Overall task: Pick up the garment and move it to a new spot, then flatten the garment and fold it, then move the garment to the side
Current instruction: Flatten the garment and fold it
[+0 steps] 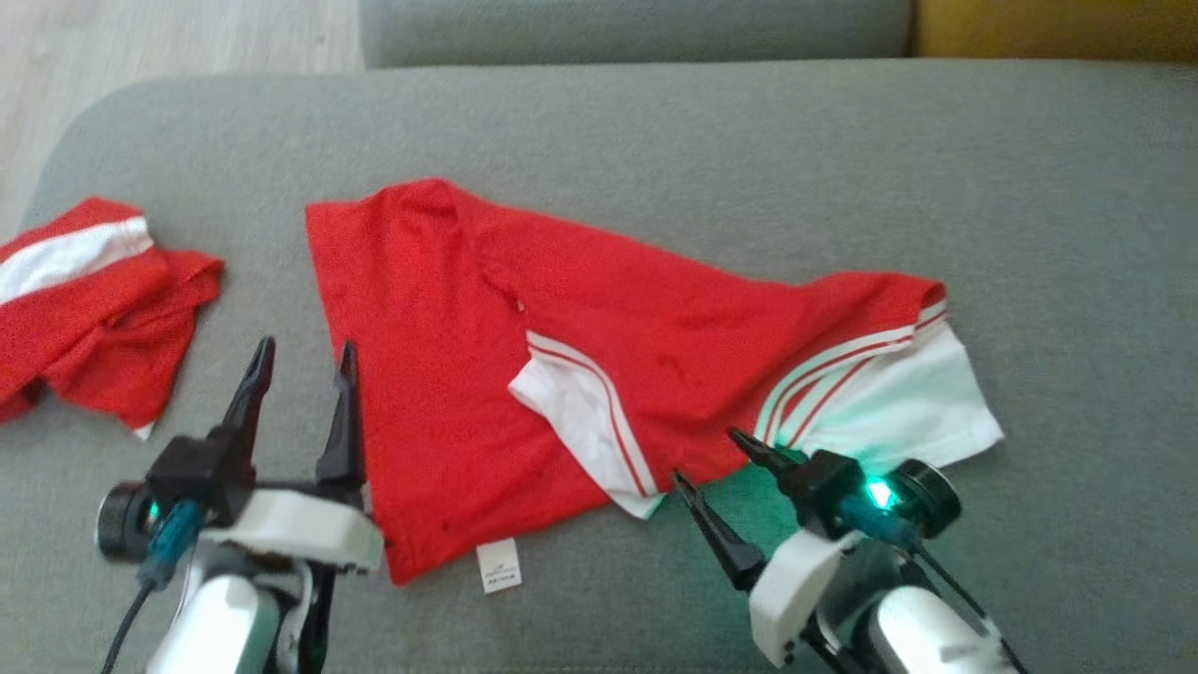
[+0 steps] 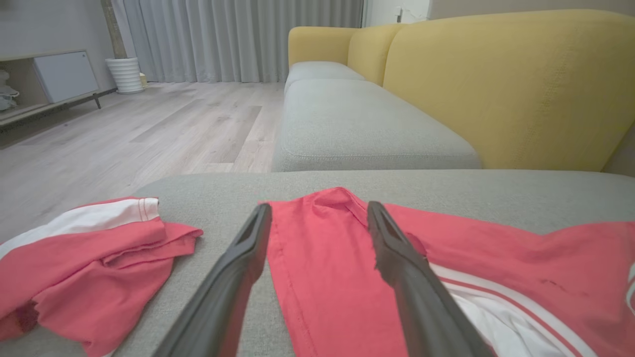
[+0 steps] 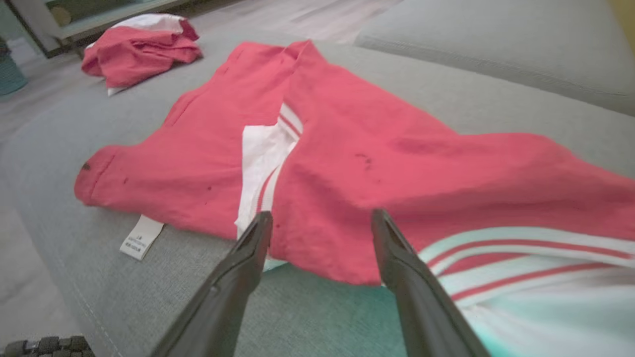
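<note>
While left claw [image 1: 307,344] gapes wide, right claw [image 1: 705,454] likewise, garment [image 1: 449,374] between, seemingly untouched

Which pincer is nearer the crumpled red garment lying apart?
Left. The left pincer sits just right of the crumpled garment; the right pincer is across the spread shirt, by its white sleeve.
</note>
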`<state>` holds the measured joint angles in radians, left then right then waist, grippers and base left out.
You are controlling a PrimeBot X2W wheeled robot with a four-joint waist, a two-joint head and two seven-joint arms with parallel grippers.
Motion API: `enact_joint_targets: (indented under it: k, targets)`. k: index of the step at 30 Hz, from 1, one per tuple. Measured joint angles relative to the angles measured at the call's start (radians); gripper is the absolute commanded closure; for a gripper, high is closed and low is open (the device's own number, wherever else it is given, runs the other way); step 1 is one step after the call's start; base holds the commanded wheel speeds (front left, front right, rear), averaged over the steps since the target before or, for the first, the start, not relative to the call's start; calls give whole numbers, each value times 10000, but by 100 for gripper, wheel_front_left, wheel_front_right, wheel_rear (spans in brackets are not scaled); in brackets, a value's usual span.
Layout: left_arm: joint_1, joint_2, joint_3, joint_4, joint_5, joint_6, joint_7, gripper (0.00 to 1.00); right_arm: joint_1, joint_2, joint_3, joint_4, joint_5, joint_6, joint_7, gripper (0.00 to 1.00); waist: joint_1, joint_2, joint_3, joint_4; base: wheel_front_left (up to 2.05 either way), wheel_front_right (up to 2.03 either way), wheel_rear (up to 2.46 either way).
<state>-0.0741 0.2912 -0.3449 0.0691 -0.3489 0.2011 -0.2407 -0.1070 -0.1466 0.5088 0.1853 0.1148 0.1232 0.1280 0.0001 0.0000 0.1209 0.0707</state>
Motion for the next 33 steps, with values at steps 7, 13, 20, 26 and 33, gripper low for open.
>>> enact_joint_targets:
  k: [7,13,20,26,33]
  targets:
    - [-668,-336,-12,182,136,-125,-86,0,-1044,-136,980,1325,102,0,-299,0,1,0,567,577,0,0,0]
    - [-752,-548,86,313,288,-176,-86,0,-1430,-178,1442,2002,385,0,-408,100,1,0,770,776,0,0,0]
    - [-753,-731,399,280,485,-284,-86,0,-1593,-169,999,1685,750,0,-995,100,0,0,613,699,0,0,0]
    - [-753,-947,564,274,589,-443,-86,0,-1713,-10,-395,836,982,0,-997,100,-1,0,502,654,0,0,0]
    - [-1045,-1336,610,278,809,-736,-86,0,-2281,107,-2240,786,792,0,-692,100,-1,0,711,878,0,0,0]
